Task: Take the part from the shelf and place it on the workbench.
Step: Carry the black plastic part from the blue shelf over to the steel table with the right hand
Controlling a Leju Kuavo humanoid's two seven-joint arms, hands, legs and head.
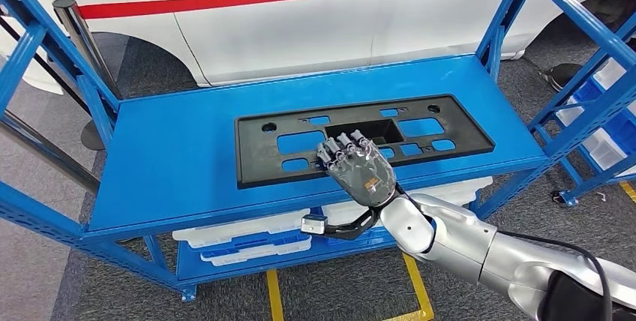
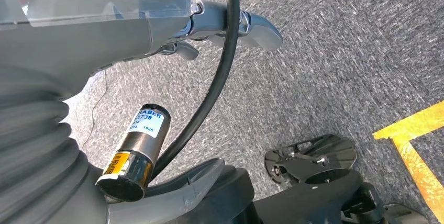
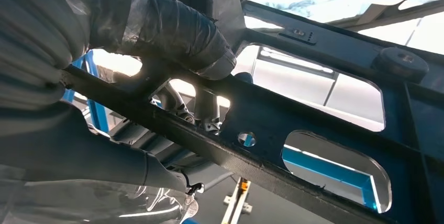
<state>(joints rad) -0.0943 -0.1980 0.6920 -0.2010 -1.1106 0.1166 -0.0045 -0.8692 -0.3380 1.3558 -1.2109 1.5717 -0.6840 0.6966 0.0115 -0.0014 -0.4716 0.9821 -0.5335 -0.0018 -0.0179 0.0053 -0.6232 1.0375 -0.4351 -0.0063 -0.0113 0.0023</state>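
Gripping the part [image 1: 360, 137], right hand [image 1: 358, 167] hides its near edge

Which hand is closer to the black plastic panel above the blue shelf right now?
Right. The right hand is on the black panel's near edge, thumb under it and fingers on top. The left hand hangs low over grey carpet, away from the shelf.

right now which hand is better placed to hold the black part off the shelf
The right hand: it already lies on the near edge of the black part held above the blue shelf, thumb under it. The left hand hangs over carpet.
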